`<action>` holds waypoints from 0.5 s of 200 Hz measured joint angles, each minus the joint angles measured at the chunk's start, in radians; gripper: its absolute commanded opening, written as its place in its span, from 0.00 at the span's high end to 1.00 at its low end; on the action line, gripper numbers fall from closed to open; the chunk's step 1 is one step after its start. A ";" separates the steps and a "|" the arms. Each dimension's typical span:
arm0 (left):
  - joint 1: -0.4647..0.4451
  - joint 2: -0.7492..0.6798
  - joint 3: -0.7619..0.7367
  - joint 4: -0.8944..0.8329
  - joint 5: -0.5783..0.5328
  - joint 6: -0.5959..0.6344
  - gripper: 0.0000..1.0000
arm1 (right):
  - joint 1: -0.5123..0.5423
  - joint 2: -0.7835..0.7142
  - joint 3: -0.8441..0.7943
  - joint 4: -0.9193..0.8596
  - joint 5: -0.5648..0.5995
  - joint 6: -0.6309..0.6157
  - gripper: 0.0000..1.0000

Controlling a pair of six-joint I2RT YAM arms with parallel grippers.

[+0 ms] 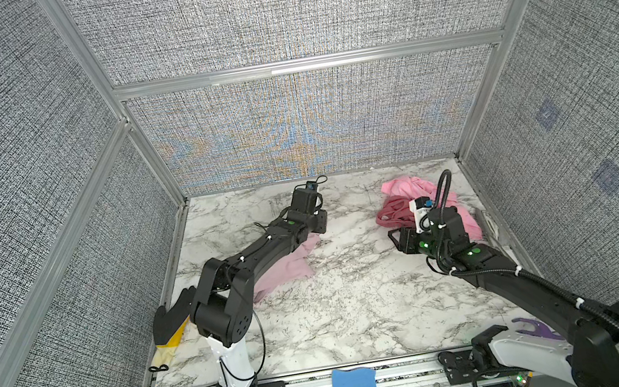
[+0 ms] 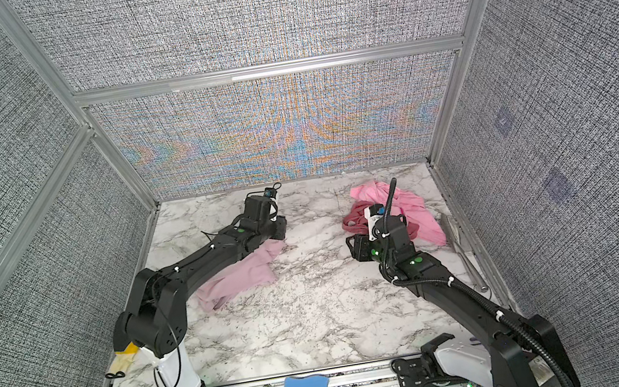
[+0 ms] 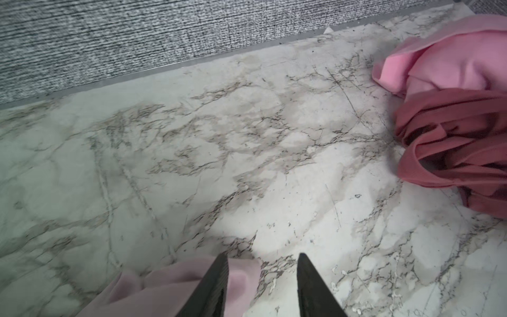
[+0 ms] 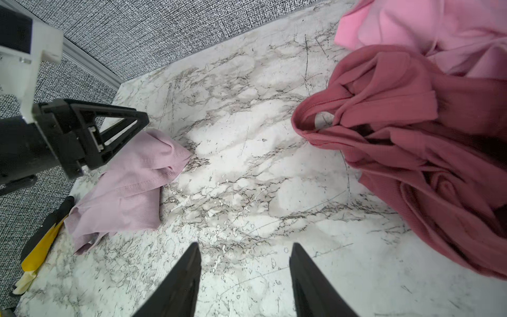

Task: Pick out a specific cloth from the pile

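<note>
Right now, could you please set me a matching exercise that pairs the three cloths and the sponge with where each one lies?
Things:
1. pale mauve cloth
2. bright pink cloth
3. dark red cloth
4. blue sponge

Places:
A. on the front rail, between the two arm bases
B. by the far right corner of the table, at the back of the pile
C. on its own, partly under the left arm
D. in the pile, on the side nearer the table's middle

Pairs: 1-C, 2-B, 3-D, 4-A.
</note>
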 measured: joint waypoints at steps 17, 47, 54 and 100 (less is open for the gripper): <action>-0.007 0.060 0.055 -0.039 -0.002 0.024 0.55 | 0.000 -0.005 -0.004 0.001 0.000 0.002 0.46; -0.015 0.140 0.097 -0.104 -0.037 0.047 0.49 | 0.000 -0.001 -0.006 0.000 0.001 0.002 0.46; -0.017 0.148 0.097 -0.121 -0.052 0.047 0.48 | 0.000 0.001 -0.006 0.001 0.001 0.002 0.46; -0.018 0.176 0.096 -0.174 -0.133 0.038 0.47 | 0.000 0.017 -0.009 0.023 0.000 0.010 0.46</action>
